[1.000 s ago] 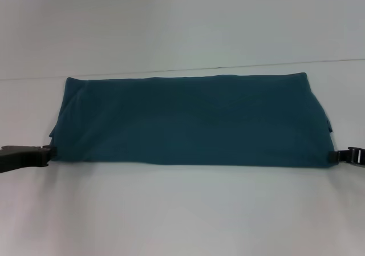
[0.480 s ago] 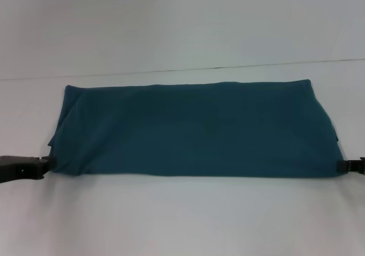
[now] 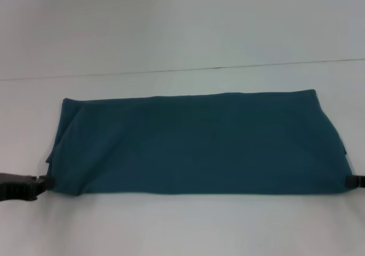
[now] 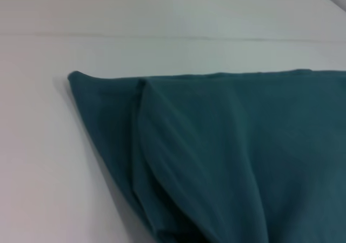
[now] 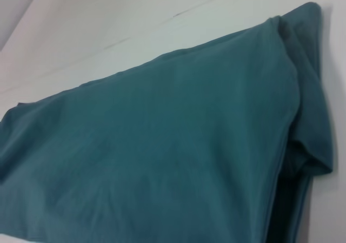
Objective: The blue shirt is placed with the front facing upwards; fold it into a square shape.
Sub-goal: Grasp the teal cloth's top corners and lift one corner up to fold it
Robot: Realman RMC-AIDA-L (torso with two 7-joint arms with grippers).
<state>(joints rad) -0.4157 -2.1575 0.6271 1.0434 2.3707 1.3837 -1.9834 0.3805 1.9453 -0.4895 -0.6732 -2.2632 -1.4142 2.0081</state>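
1. The blue shirt (image 3: 197,145) is laid as a wide folded band across the white table (image 3: 182,28).
2. The left gripper (image 3: 44,182) is seen at its near left corner — apparently pinching it.
3. The right gripper (image 3: 351,181) is met at the near right corner — its grip cannot be judged.

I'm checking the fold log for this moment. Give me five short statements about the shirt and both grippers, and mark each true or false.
1. The dark teal-blue cotton shirt lies folded into a long band across the white table. True.
2. White lettering shows on the shirt's upper face. False: only plain teal cloth shows in all three views.
3. The left gripper is at the band's near left corner. True.
4. The right gripper hovers high above the shirt's middle. False: it is low, at the near right corner.
5. The shirt is already a square. False: it is much wider than it is deep.
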